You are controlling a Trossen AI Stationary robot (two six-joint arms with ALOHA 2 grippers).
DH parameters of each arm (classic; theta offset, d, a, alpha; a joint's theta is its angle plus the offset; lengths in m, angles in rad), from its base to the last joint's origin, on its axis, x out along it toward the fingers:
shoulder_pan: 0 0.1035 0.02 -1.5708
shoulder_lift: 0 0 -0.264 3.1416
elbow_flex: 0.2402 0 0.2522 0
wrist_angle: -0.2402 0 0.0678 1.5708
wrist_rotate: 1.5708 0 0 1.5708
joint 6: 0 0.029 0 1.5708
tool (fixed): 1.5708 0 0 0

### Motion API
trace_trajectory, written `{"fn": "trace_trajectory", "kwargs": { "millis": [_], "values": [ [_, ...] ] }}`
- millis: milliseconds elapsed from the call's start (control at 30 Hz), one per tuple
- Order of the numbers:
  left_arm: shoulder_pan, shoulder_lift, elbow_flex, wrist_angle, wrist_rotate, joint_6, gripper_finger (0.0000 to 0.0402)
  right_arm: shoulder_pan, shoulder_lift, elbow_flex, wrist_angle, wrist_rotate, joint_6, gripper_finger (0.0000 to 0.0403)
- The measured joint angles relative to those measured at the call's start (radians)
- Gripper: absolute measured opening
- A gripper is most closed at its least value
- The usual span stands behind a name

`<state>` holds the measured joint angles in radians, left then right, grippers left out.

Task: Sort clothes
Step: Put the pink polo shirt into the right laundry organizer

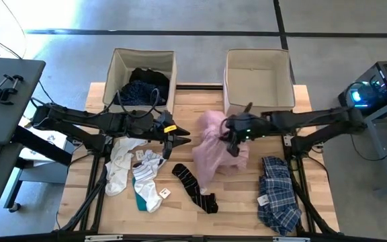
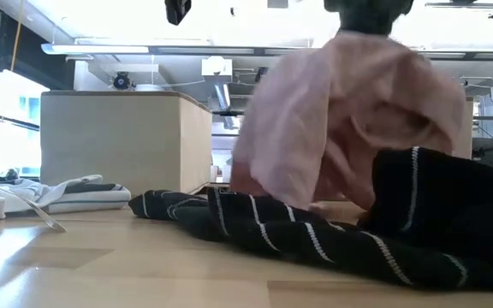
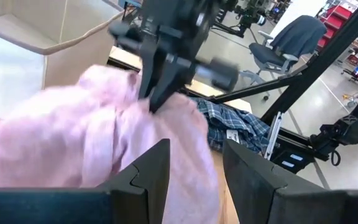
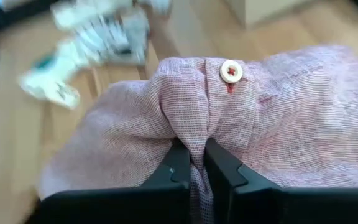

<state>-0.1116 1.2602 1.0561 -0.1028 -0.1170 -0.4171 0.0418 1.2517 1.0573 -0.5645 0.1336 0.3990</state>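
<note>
Nearby, striped socks [image 1: 195, 187] lie beside pink shirt [image 1: 210, 151]; plaid shirt [image 1: 279, 193] apart.

Dark arms; left claw [image 1: 178, 140] yellow-tagged.

A light wooden tabletop [image 1: 180, 205] fills the lower middle of the high view. Two beige fabric boxes stand along its upper edge, the left box [image 1: 142, 77] above centre-left and the right box [image 1: 257, 79] above centre-right. White and teal socks [image 1: 140, 176] lie at lower left. Black striped socks [image 1: 195, 188] lie at lower centre. A blue-white plaid shirt [image 1: 279, 195] lies at lower right. The pale pink shirt [image 1: 212, 156] trails onto the wood at centre, just beside the striped socks.
</note>
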Motion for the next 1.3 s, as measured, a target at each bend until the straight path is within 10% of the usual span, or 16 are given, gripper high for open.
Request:
{"fn": "trace_trajectory", "kwargs": {
  "millis": [533,1033,1300],
  "values": [
    [0.000,0.000,0.000,0.004,-0.005,0.000,0.0135,0.006,-0.252,0.031,0.416,0.147,-0.099,0.0003],
    [0.008,-0.001,0.000,0.036,-0.028,0.002,0.0135,-0.034,-0.129,0.600,0.308,0.333,-0.551,0.0003],
    [0.013,-0.001,0.000,0.042,-0.028,0.002,0.0135,-0.190,-0.012,0.921,-0.030,0.460,-0.567,0.0003]
  ]
}}
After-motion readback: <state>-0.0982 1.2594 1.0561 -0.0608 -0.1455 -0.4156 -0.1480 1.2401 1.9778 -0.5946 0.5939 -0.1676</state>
